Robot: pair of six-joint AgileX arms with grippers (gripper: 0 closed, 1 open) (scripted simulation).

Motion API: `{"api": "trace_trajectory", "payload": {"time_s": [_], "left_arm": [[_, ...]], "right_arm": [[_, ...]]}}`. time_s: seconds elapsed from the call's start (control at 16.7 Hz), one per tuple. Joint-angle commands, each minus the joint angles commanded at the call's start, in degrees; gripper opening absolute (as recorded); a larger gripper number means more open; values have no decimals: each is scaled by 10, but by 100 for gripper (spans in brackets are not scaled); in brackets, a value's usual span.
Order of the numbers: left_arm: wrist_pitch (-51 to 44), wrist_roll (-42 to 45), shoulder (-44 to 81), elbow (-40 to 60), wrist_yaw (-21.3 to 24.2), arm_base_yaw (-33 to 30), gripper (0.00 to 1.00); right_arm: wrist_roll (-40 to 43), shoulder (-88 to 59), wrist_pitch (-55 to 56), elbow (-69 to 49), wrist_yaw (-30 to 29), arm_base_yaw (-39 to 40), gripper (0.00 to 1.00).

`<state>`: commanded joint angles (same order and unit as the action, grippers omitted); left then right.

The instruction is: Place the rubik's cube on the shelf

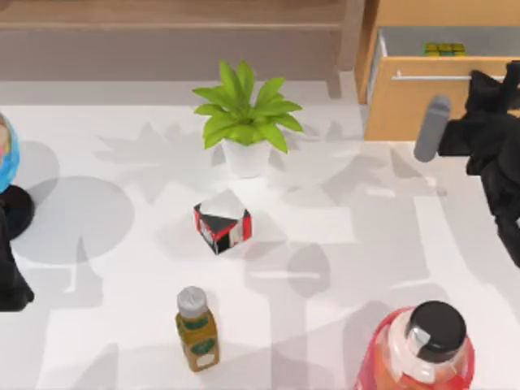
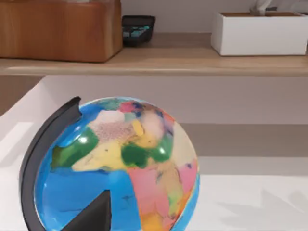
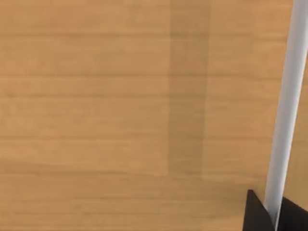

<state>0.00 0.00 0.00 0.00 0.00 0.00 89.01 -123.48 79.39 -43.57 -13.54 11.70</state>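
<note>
Rubik's cube: sits inside the open drawer of the light wooden drawer unit at the table's far right; yellow and green squares visible from above, near the drawer's front. Nothing touches it.

Drawer: pulled out toward the table, silver bar handle across its front panel. In the right wrist view the wood front is very close, with the handle running past as a pale bar.

Right gripper: black, at the drawer front on the far right, right at the handle's end. In the right wrist view a dark fingertip lies against the bar with another dark part on its other side, so the fingers look pinched on the handle.

Shelf: long light-brown board along the back edge, left of the drawer unit, grey-brown panel beneath. In the left wrist view it carries a wooden box, a small dark object and a white box.

Table: white. Potted plant near the back centre; red, black and white cube mid-table; small bottle toward the front; red container with black cap at front right.

Globe: at the left edge, close before the left wrist camera.

Left arm: parked at the left edge beside the globe; finger state cannot be told
</note>
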Motion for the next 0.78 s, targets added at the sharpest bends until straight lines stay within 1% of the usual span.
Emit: {"api": "trace_trajectory", "payload": {"time_s": [0.42, 0.78], "left_arm": [[0, 0, 0, 0, 0, 0, 100], [0, 0, 0, 0, 0, 0, 100]], "right_arm": [[-1, 49, 78, 132, -24, 24, 0], [-1, 53, 85, 141, -26, 26, 0]]}}
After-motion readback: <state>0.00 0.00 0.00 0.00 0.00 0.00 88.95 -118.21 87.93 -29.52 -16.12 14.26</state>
